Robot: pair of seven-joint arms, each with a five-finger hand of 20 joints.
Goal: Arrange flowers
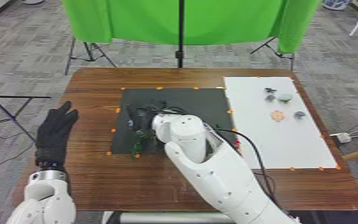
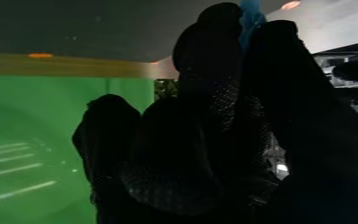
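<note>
Over the dark mat (image 1: 171, 141), my right hand (image 1: 143, 113) points away from its arm, partly hidden behind the wrist. In the right wrist view, the fingers and thumb of my right hand (image 2: 220, 110) pinch a blue flower piece (image 2: 251, 24) at their tips. A green stem (image 1: 138, 145) lies below that hand in the head view. Small flower heads rest on the white sheet: a pale green one (image 1: 285, 98), a peach one (image 1: 277, 116) and a grey one (image 1: 300, 114). At the table's left side my left hand (image 1: 55, 130) is stretched out, its fingers half bent.
Orange tape marks edge the mat and the white sheet (image 1: 269, 150). Something red (image 1: 238, 144) shows beside the right forearm, along which black cables run. Brown tabletop (image 1: 95, 185) surrounds both surfaces. A green cloth (image 1: 140, 22) hangs on stands behind the table.
</note>
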